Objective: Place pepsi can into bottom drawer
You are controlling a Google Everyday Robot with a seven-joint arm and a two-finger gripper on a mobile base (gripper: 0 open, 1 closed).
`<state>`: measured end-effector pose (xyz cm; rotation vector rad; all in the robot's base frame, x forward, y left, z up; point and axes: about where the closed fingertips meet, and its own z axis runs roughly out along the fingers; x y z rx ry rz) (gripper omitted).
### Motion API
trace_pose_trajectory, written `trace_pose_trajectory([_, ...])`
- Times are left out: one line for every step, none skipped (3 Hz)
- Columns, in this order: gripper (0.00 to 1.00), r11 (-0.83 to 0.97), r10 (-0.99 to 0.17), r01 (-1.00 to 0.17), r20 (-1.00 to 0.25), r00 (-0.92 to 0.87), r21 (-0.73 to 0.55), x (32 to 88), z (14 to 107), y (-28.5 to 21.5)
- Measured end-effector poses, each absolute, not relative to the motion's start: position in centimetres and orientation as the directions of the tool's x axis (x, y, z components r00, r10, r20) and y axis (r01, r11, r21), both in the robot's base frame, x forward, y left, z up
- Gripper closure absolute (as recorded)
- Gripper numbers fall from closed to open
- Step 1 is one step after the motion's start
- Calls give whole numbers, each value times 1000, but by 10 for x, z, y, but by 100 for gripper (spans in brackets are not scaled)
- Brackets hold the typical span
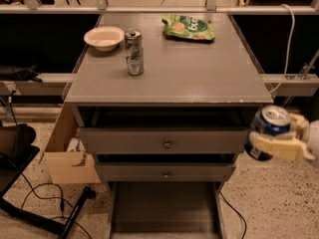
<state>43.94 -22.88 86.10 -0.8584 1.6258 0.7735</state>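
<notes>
1. The frame's right edge cuts off the arm, and the lower edge cuts off the front of the bottom drawer [164, 208].
2. The end effector [279, 136] hangs right of the cabinet, clamped on the pepsi can [270, 126], which is above and right of that drawer.
3. The drawer is an open, shallow grey tray. The matte counter [199, 73] carries a round bowl [103, 37], a slim silver can [133, 52] and a crinkled green bag [188, 27].

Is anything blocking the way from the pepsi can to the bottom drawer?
Nothing visible. The end effector holds the pepsi can right of the cabinet, beside the upper drawers; the bottom drawer sits open lower left.
</notes>
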Motion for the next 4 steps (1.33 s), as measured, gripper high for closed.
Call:
trace_pose_trajectory([100,570,-91,-813,-975,-204,117,411,774,-243])
trace_pose_trajectory([100,630,-41,-756,-965,-259,176,412,698,-252])
trace_pose_trajectory([100,674,18,-691,-941,-339,262,415,620,-247])
trace_pose_trajectory([100,674,18,-691,-941,-339,262,415,620,-247])
